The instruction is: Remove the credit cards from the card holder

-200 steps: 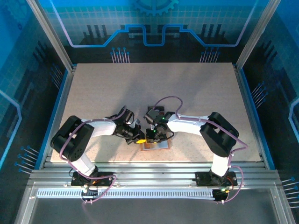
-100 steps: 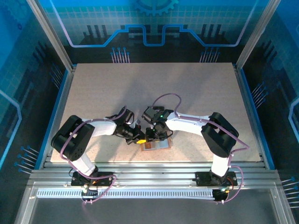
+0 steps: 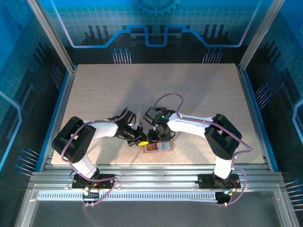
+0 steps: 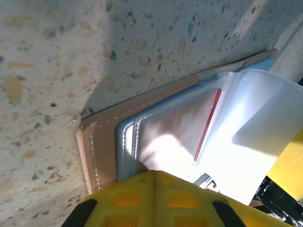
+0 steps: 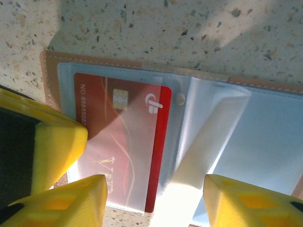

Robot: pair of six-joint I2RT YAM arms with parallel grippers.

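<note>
The card holder (image 3: 163, 147) lies open on the table near the front edge, tan outside (image 4: 102, 142) with pale blue-grey panels (image 5: 267, 137). A red credit card (image 5: 118, 127) with a chip sits inside a clear sleeve on its left half; its red edge (image 4: 208, 124) shows in the left wrist view. A clear sleeve flap (image 5: 208, 137) stands up along the fold. My left gripper (image 4: 154, 172) (image 3: 142, 140) is shut, its yellow tips resting on the holder's left edge. My right gripper (image 5: 154, 201) (image 3: 154, 138) hovers open over the card and flap, holding nothing.
The speckled tabletop (image 3: 142, 94) stretches behind the holder. The table's front edge (image 3: 156, 164) and its metal rails run just below it. The two arms meet closely over the holder, the left finger (image 5: 57, 142) sitting beside the right one.
My right gripper's jaws have opened wider and its wrist has shifted slightly back. The left gripper has stayed shut on the holder's edge.
</note>
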